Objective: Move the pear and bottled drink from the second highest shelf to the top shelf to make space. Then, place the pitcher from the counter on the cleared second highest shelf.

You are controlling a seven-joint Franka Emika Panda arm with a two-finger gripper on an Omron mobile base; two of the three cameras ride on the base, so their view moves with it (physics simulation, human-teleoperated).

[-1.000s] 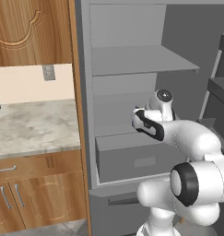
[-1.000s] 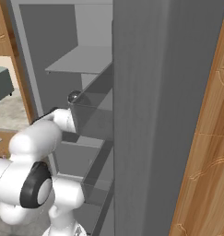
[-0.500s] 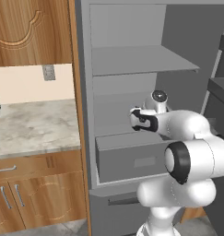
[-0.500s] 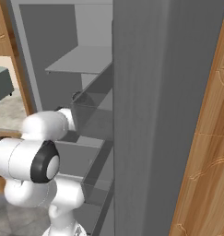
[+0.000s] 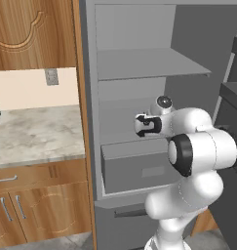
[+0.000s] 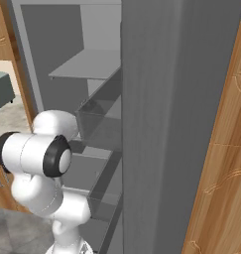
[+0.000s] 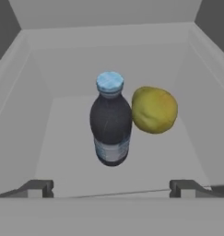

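In the hand view the bottled drink [image 7: 111,126] stands upright on a grey shelf, dark blue with a pale label band and a light blue cap. Beside it on the right, touching or nearly so, lies the yellow-green pear [image 7: 154,109]. My gripper [image 7: 111,187] is open, its fingertips [image 7: 38,188] spread wide at the shelf's front edge, short of both things. From the left base view the gripper [image 5: 141,125] reaches into the open fridge at the second highest shelf, below the top shelf [image 5: 149,64]. The counter [image 5: 37,136] lies left of the fridge. The pitcher is out of view.
A grey drawer front [image 5: 139,166] sits under the shelf that my hand faces. The fridge's side walls [image 7: 14,110] close in on both sides of the shelf. Wooden cabinets with bar handles [image 5: 15,212] stand below the counter. A tall grey panel [image 6: 166,124] rises at the right.
The hand has edged a little left, toward the shelf opening. The arm's elbow has swung forward and risen higher above the base. The jaws have stayed wide.
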